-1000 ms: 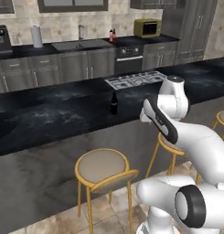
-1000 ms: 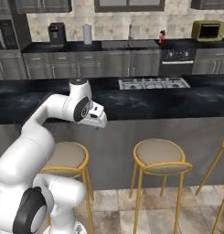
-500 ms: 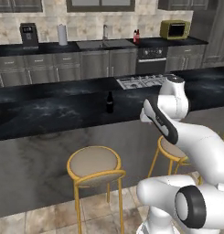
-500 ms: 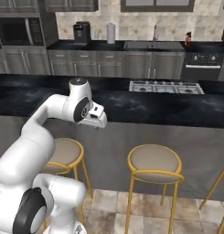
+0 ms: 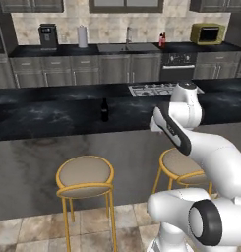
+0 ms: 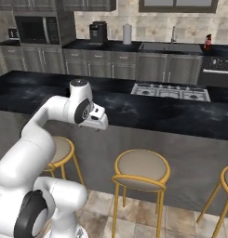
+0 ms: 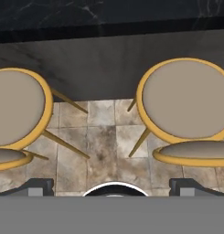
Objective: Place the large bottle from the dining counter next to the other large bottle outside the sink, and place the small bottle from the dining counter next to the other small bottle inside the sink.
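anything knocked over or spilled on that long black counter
Nothing stands out. The dark brown bottle stands upright on the dining counter, with no spill around it, and the stools in front sit level.

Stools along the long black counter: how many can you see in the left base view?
2. One stool stands in front of the counter left of the arm; a second stool is partly hidden behind the arm. More may be hidden.

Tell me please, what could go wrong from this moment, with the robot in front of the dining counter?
1. The dark brown bottle stands alone and upright on the dining counter; tall and narrow, it may tip if the open hand arrives from the side.
2. The stools stand close against the counter front, just below the hand; the base or arm may bump them when moving closer.
3. The pink bottle by the sink stands far behind, so carrying is long.
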